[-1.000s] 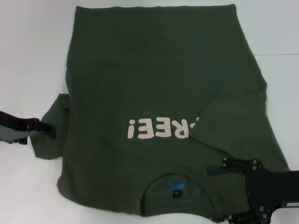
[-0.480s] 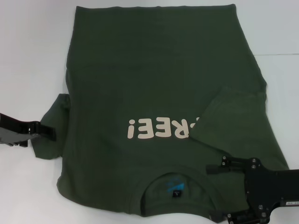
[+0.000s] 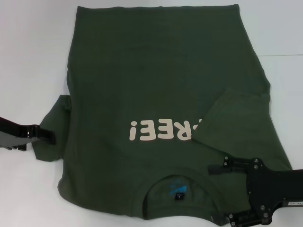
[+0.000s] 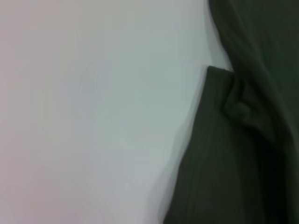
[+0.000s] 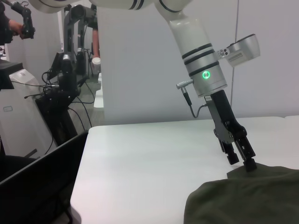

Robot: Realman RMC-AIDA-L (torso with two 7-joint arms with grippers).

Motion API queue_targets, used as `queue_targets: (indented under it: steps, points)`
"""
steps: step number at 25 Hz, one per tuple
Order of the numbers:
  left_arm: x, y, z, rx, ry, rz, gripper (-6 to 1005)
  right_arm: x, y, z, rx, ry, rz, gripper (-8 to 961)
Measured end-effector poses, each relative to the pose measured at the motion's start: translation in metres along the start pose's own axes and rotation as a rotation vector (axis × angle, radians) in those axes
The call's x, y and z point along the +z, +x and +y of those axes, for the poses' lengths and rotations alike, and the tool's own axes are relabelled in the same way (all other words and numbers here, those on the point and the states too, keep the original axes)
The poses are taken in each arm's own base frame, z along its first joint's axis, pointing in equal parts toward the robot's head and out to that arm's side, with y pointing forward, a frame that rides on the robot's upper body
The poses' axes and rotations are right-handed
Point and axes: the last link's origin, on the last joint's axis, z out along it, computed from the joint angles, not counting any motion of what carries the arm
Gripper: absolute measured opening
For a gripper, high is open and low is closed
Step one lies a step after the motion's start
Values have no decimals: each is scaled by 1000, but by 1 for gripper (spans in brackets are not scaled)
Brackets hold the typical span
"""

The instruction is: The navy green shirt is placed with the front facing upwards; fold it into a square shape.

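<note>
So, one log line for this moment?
shirt: front up, one sleeve folded | left end effector: at other sleeve | right end effector: open by collar

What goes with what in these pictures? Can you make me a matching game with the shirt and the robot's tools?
Things:
1. left tool
2. right tool
3. cream letters
4. blue neck label

Places:
A. inside the collar
B. at the shirt's left sleeve edge
C. across the chest
D. over the shoulder beside the collar

Pairs: 1-B, 2-D, 3-C, 4-A
</note>
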Motion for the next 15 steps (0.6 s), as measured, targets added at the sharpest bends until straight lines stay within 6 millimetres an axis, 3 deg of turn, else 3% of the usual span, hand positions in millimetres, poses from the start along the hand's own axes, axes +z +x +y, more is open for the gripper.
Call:
queue_targets:
  steps: [15]
  points:
    - [5, 2, 4, 9, -4, -5, 875, 2, 1, -3, 5, 7, 7, 927]
